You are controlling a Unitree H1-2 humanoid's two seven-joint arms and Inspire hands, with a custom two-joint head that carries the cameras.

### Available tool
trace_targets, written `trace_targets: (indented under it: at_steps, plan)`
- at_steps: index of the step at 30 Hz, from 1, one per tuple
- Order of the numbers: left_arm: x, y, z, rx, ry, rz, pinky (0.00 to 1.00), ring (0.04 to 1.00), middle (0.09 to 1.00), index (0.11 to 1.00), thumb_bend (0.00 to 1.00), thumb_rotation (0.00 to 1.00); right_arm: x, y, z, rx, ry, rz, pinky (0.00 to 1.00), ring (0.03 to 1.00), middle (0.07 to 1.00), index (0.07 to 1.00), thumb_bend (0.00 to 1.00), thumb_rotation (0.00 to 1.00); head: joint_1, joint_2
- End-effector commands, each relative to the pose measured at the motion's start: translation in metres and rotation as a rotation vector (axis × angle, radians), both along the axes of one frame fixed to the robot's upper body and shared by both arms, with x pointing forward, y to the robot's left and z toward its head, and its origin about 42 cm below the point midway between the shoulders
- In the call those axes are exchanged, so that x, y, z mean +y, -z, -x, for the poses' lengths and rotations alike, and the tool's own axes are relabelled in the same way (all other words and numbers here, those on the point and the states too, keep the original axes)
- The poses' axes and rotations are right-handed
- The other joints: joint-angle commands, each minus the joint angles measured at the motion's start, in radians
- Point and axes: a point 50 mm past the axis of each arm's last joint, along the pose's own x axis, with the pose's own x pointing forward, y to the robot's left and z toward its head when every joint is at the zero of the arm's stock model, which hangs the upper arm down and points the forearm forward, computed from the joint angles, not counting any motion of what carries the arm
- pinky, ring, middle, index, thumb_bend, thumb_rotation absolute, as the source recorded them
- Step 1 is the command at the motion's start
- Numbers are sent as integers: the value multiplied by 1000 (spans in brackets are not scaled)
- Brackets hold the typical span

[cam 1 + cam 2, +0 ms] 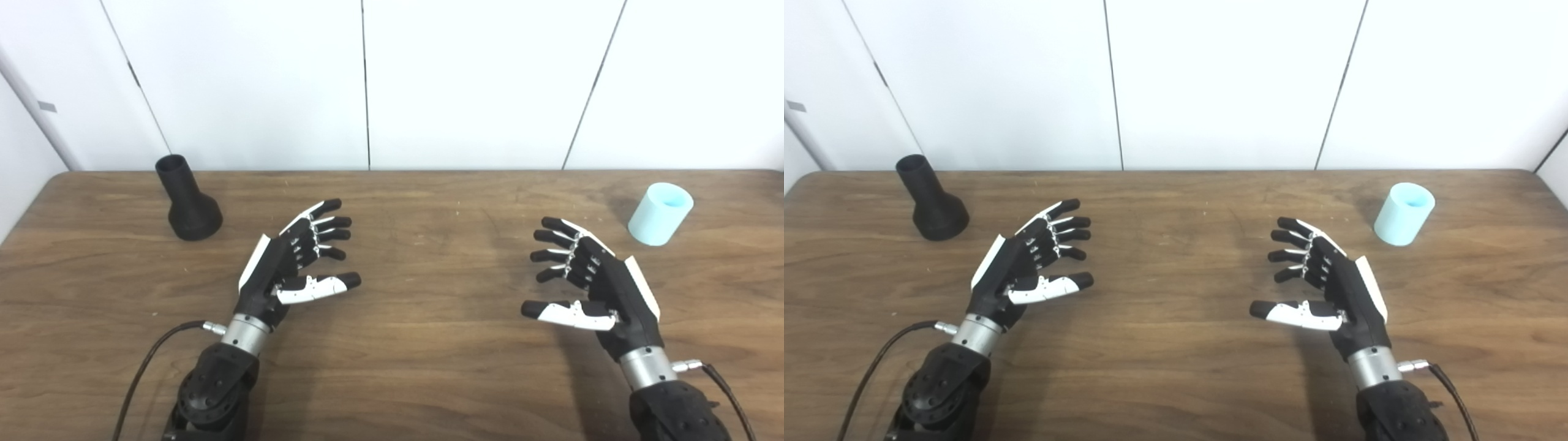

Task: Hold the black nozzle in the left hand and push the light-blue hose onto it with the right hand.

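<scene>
The black nozzle [187, 199] stands upright on its wide base at the table's far left, narrow mouth up. The light-blue hose piece [660, 214], a short open cylinder, stands at the far right, leaning slightly. My left hand [294, 260] hovers over the table, right of and nearer than the nozzle, open and holding nothing. My right hand [582, 275] hovers left of and nearer than the hose, also open with its fingers spread. Both palms face inward toward each other.
The brown wooden table [416, 343] spans the whole view. White wall panels [367, 79] rise behind its far edge. A black cable [144, 367] runs from the left wrist, another from the right wrist [726, 386].
</scene>
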Motion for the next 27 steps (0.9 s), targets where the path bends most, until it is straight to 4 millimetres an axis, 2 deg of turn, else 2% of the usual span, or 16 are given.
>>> trace_targets:
  at_steps: [1,6,13,16,17,19,20,21,23,27]
  plan:
    - [0,-19,-5,-79,21,8,604,741,757,789,688,129,-1,-15,-5,-60,-14,-18,534,676,774,801,795,147,1,8]
    - [1,-19,-6,-82,32,4,624,741,757,785,702,167,1,-17,-5,-61,-14,-51,532,678,775,804,788,129,-6,9]
    - [1,-18,-6,-88,23,-9,632,751,762,782,703,169,0,-19,-4,-67,-12,-47,526,679,774,803,787,125,-5,10]
    - [1,-18,-6,-90,14,-10,623,748,762,782,702,167,-1,-19,-3,-65,-9,-46,527,680,775,804,791,124,19,0]
    - [-1,-18,-6,-90,14,-10,622,747,762,782,702,165,-2,-19,-3,-64,-9,-44,528,681,775,804,791,125,71,-11]
    - [-7,-16,-6,-89,13,-12,625,745,762,782,705,169,-8,-18,-2,-62,-7,-38,529,682,776,805,792,127,129,-25]
    - [-11,-14,-6,-90,13,-16,624,744,762,781,710,174,-13,-16,-1,-59,-5,-34,533,683,777,806,792,129,186,-46]
    - [-14,-13,-6,-90,12,-19,623,743,761,780,715,179,-16,-14,-1,-57,-3,-32,537,685,778,806,792,131,197,-50]
    - [-23,-7,-8,-89,14,-22,619,742,760,780,723,186,-27,-8,-1,-46,-2,-30,544,687,779,807,793,136,270,-80]
    - [-31,-2,-11,-78,17,-16,618,745,762,780,728,178,-39,-2,-3,-45,-12,-51,569,708,796,825,783,125,311,-103]
